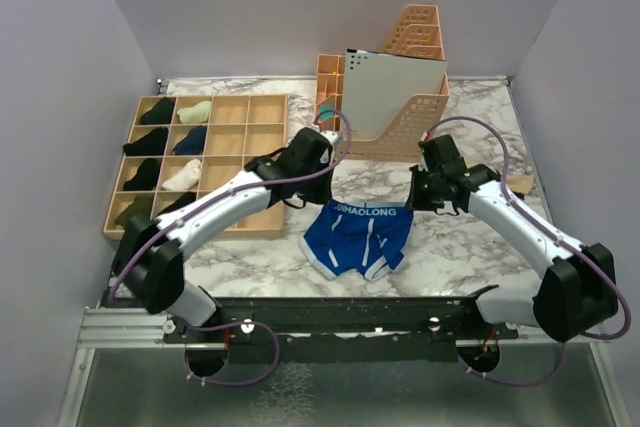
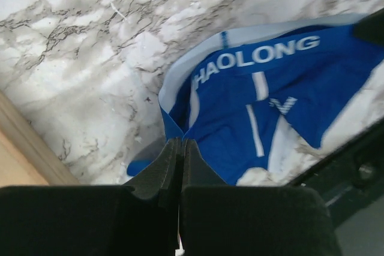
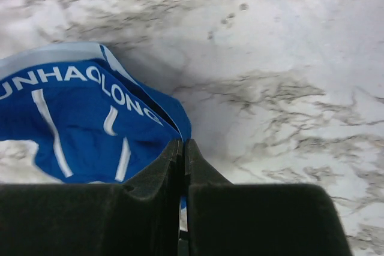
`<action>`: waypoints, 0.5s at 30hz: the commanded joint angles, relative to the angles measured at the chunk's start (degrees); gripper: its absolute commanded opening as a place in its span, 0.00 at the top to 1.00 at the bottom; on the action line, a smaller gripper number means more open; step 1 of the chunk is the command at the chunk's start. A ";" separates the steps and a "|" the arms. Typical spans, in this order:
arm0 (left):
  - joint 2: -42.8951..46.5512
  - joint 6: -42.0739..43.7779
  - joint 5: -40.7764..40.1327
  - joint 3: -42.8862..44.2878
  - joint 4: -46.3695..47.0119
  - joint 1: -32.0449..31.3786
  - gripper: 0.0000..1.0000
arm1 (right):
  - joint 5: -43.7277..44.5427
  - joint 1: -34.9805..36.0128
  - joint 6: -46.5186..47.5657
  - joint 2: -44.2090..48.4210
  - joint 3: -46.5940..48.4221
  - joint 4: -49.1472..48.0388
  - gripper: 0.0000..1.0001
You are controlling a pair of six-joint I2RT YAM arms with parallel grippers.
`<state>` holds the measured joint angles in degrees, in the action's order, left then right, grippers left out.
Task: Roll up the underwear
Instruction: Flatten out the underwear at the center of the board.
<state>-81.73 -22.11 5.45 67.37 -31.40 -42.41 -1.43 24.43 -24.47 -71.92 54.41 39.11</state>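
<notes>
The blue underwear [image 1: 360,237] with white stripes and a lettered waistband hangs spread over the marble table, front centre. Its waistband runs straight between my two grippers. My left gripper [image 1: 326,197] is at the waistband's left corner. In the left wrist view this gripper [image 2: 181,142] is shut, and the underwear [image 2: 288,88] runs right up into its tips. My right gripper [image 1: 414,203] is at the right corner. In the right wrist view it [image 3: 183,142] is shut on the underwear [image 3: 72,124], with blue fabric showing between the fingers.
A wooden compartment tray [image 1: 260,157] with several rolled dark and pale items stands at the left; its edge [image 2: 18,142] is close to my left gripper. An orange basket rack [image 1: 425,117] with a white panel stands at the back. A black rail [image 1: 350,312] runs along the near edge.
</notes>
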 commanded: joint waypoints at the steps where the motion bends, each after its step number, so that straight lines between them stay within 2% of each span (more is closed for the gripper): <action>1: -8.54 4.21 -2.46 3.27 6.00 2.21 1.00 | 2.75 -5.66 4.64 -3.16 1.52 -8.34 0.91; 6: -14.15 6.17 -2.09 7.61 7.98 4.87 1.00 | 4.94 -8.11 7.38 -8.12 4.33 -8.41 0.88; 10: -17.88 9.00 -2.43 10.78 9.53 7.31 1.00 | 8.82 -8.40 7.92 -10.41 4.16 -11.62 0.80; 11: -19.17 9.31 -2.87 11.81 9.50 7.91 0.95 | 9.68 -8.50 8.12 -11.14 4.71 -11.84 0.70; 12: -21.25 9.54 -2.92 13.25 8.40 8.60 0.82 | 10.58 -8.52 8.03 -11.70 5.18 -11.91 0.62; 13: -22.52 9.57 -3.76 14.54 6.72 8.94 0.73 | 11.24 -8.52 7.81 -12.27 5.85 -11.51 0.60; 15: -23.35 9.29 -4.83 15.01 5.19 9.10 0.30 | 12.41 -8.52 7.42 -11.95 6.57 -10.23 0.57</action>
<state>-101.21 -14.26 3.84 80.05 -24.32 -34.28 5.63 16.16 -17.61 -83.15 58.30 29.58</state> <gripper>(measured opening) 0.383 0.391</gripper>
